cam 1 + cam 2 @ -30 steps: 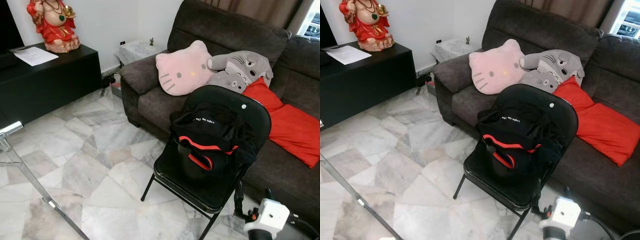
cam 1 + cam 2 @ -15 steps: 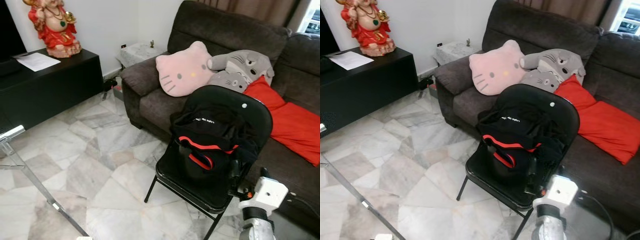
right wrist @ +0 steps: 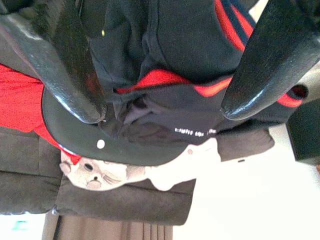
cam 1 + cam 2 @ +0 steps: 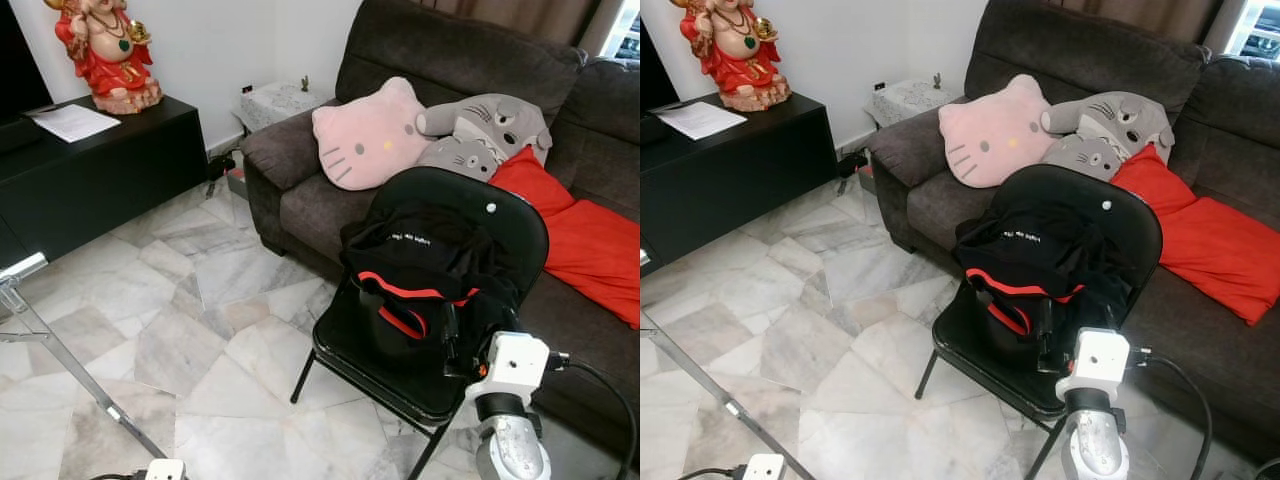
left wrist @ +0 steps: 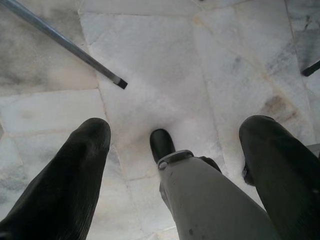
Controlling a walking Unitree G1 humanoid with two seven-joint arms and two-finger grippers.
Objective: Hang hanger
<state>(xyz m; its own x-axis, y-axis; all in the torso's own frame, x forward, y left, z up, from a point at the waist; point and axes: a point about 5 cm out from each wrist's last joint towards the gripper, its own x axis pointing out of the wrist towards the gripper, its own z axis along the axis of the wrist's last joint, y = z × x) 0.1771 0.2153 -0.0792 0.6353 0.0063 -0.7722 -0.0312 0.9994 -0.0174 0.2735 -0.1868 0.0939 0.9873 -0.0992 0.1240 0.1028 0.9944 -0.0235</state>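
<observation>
Nearest me, my right tool (image 3: 162, 60) points at the black folding chair (image 4: 500, 215), fingers (image 3: 75, 65) spread with nothing between them. On the seat lies a black garment with red trim (image 4: 415, 275); I cannot make out a hanger in it. Low at my left, my left tool (image 5: 175, 165) hangs spread above the marble floor (image 4: 190, 320). Behind the chair stands the dark sofa (image 4: 450, 50) with a pink cat cushion (image 4: 368, 135).

chair (image 4: 405, 385): 1 | jacket (image 4: 425, 270): 1 | cushions (image 4: 368, 135): 4 | statue (image 4: 103, 50): 1
</observation>
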